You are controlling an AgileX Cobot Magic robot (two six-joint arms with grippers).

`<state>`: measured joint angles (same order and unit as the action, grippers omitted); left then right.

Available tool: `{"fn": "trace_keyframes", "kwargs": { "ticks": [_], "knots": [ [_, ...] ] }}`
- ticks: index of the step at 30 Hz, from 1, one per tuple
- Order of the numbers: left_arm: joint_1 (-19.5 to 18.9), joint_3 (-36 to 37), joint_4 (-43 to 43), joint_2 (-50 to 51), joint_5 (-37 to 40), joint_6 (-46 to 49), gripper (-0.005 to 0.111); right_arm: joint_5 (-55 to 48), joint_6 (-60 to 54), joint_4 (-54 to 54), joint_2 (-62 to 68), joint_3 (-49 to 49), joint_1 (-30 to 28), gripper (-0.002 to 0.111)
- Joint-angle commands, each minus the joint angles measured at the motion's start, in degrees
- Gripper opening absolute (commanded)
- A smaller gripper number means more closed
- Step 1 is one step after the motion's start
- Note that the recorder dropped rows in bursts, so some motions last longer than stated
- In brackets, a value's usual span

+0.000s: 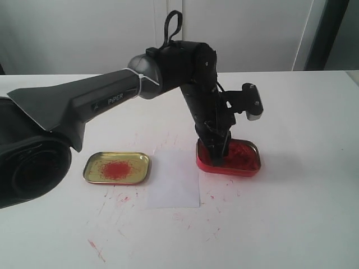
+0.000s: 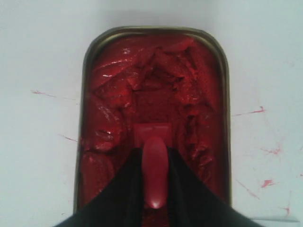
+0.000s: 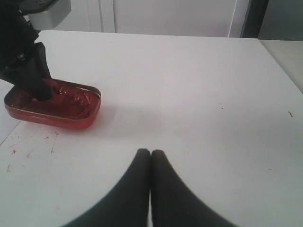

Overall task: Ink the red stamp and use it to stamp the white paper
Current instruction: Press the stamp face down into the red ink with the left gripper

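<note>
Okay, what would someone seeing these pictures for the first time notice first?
The black left gripper holds the small red plastic T-shaped stamp down in the red rectangular tin of glossy ink paste, right of centre on the white table. To the tin's left lie the small white paper sheet, plain, and the shallow gold tin lid smeared red, with red streaks around. The right gripper hangs shut, empty.
</note>
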<state>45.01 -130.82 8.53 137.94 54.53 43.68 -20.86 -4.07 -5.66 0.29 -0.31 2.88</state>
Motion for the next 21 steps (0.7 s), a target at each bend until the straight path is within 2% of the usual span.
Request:
{"fn": "trace_keyframes", "kwargs": {
  "ticks": [1, 11, 21],
  "knots": [
    [1.23, 0.07, 0.85, -2.04, 0.0, -0.22, 0.0, 0.81, -0.15, -0.04, -0.29, 0.31, 0.06, 0.0],
    [2.08, 0.07, -0.69, 0.12, 1.59, -0.31, 0.0, 0.71, -0.15, -0.04, -0.29, 0.31, 0.06, 0.0],
    [4.95, 0.07, -10.59, 0.4, 1.52, -4.29, 0.0, 0.71, -0.15, -0.04, -0.29, 0.31, 0.06, 0.0]
  ]
}}
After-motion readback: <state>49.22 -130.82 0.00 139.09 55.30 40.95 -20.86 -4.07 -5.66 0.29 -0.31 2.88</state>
